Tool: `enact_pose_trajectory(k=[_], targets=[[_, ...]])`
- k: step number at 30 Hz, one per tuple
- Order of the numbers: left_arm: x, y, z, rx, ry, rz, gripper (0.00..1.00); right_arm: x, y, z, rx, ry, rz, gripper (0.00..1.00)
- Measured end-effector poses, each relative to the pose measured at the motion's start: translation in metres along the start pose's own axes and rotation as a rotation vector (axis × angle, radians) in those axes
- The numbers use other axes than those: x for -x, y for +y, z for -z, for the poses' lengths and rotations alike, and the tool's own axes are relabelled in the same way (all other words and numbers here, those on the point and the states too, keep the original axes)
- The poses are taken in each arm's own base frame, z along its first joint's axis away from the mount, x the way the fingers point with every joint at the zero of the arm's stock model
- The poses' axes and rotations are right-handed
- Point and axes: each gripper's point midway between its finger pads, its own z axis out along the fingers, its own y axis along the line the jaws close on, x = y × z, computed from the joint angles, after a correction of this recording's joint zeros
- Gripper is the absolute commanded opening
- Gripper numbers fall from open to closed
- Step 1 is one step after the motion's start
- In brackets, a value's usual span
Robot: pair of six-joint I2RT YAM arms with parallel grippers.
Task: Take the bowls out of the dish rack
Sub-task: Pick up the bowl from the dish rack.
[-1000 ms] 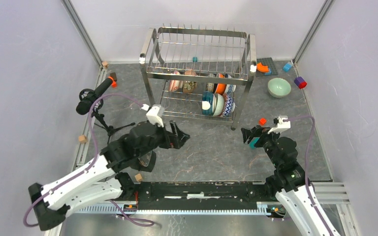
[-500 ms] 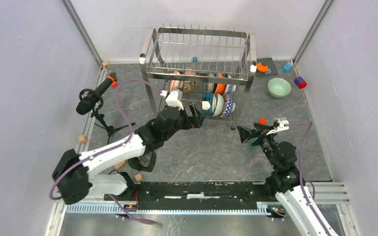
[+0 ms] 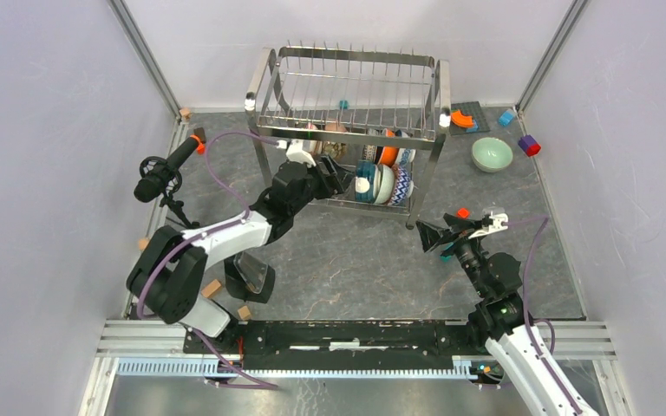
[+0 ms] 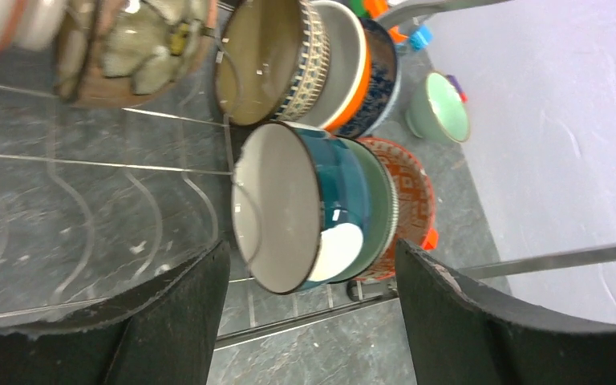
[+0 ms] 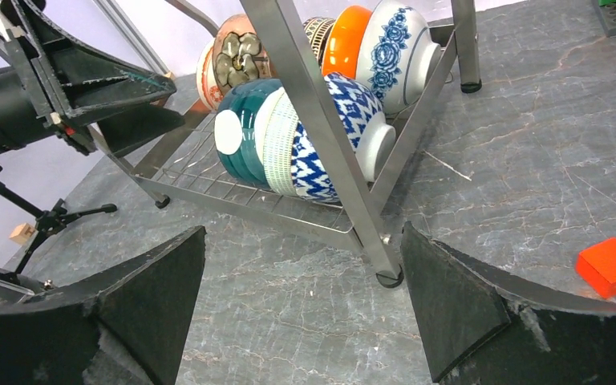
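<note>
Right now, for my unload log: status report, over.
Left gripper open, jaws at teal bowl in rack lower tier. Right gripper open, off the rack. Green bowl on table, rest racked. Rack leg fronts right gripper.

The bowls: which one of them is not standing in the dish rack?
The pale green bowl. It sits upright on the table, right of the dish rack; the other bowls all stand on edge inside its lower tier.

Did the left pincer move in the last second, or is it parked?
Yes. In the top view the left pincer moved up and right, from open floor to the lower tier of the dish rack, next to the teal bowl.
</note>
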Motion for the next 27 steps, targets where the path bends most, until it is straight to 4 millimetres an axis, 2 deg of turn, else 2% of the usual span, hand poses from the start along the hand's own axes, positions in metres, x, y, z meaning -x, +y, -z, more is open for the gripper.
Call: enact_pose_trajectory(k=[5, 10, 13, 20, 27], targets=[[-0.010, -0.008, -0.021, -0.082, 0.022, 0.016, 0.79, -0.003, -0.001, 0.000, 0.002, -0.005, 0.000, 0.96], [-0.030, -0.003, -0.036, -0.099, 0.074, 0.031, 0.77, -0.003, -0.002, -0.001, 0.004, -0.011, 0.004, 0.96], [-0.037, 0.000, -0.040, -0.099, 0.087, 0.036, 0.73, -0.003, -0.002, -0.001, 0.004, -0.011, 0.008, 0.96], [-0.039, -0.001, -0.047, -0.121, 0.072, 0.053, 0.63, -0.006, -0.002, -0.002, 0.004, 0.002, 0.008, 0.96], [-0.035, -0.016, -0.048, -0.191, 0.043, 0.067, 0.48, -0.008, -0.003, -0.001, 0.004, 0.005, 0.008, 0.96]])
